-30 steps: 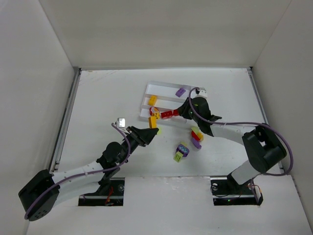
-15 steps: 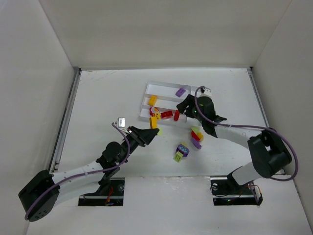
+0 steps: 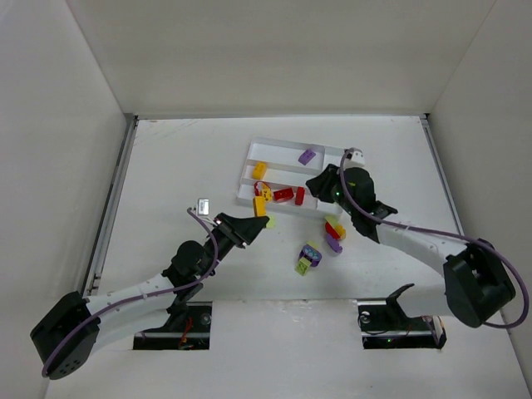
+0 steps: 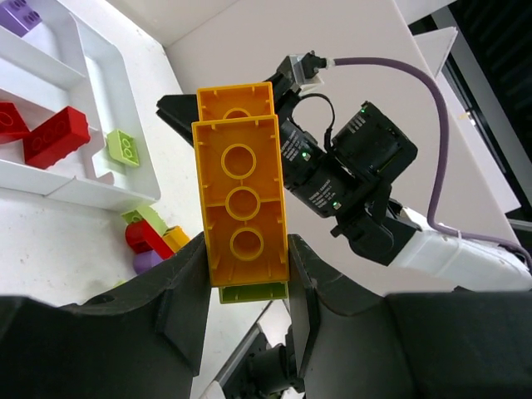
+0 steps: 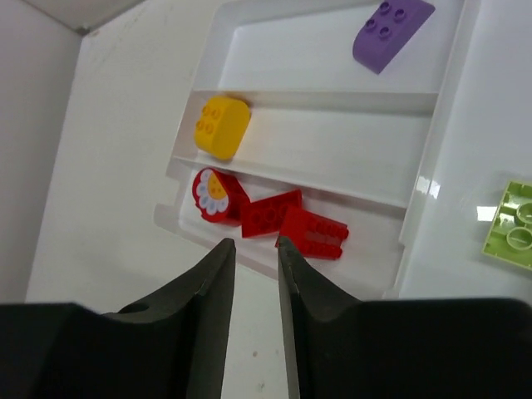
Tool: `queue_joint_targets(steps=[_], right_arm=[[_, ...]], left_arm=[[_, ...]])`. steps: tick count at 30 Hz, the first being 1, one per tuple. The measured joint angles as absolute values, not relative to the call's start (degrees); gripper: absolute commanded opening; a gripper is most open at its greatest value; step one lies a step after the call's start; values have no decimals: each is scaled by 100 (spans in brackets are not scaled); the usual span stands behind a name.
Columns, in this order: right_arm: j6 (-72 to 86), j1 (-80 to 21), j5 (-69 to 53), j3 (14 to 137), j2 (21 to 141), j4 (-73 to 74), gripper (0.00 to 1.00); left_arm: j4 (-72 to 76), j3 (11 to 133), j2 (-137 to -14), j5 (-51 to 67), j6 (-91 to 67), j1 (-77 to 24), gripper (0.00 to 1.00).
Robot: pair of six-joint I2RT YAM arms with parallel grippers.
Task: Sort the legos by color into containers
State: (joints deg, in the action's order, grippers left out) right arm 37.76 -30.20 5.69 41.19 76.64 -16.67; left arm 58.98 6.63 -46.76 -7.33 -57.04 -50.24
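Left tool (image 4: pixel 247 258) clamped on long yellow-orange studded plastic brick (image 4: pixel 241 199); right tool (image 5: pixel 255 245) nearly closed, empty, by white plastic compartment tray (image 5: pixel 332 101) holding round red daisy-printed piece (image 5: pixel 214 193).

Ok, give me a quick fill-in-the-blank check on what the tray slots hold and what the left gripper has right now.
1. The left gripper is shut on a yellow-orange brick with a ___ piece showing behind it.
2. In the tray, the slot with the red pieces holds ___ of them.
3. The far long slot holds a lone brick, coloured ___.
Missing words: lime green; three; purple.
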Motion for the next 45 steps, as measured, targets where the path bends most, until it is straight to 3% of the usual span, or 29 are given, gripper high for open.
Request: queue_joint_targets(steps=[4, 7, 11, 19, 29, 45], right_arm=[[3750, -3267, 401, 3918, 6869, -1520, 64], [3747, -3444, -16, 3736, 5916, -1737, 77], [3997, -3498, -987, 3664, 5553, -2646, 84], [4801, -3575, -2235, 3656, 6608, -3787, 93], [5426, -3763, -2860, 3660, 7273, -4729, 90], [6202, -3835, -3074, 3756, 8156, -5883, 63]], left_arm=[[5937, 663, -4678, -657, -5782, -5024, 16], [6025, 663, -4683, -556, -5867, -5013, 16], [6160, 661, -4718, -432, -5990, -5013, 16], [6451, 587, -4517, -298, -6355, -5011, 16], [6652, 528, -4497, -257, -6543, -5052, 16], [6790, 523, -4602, -207, -6547, -5054, 16]])
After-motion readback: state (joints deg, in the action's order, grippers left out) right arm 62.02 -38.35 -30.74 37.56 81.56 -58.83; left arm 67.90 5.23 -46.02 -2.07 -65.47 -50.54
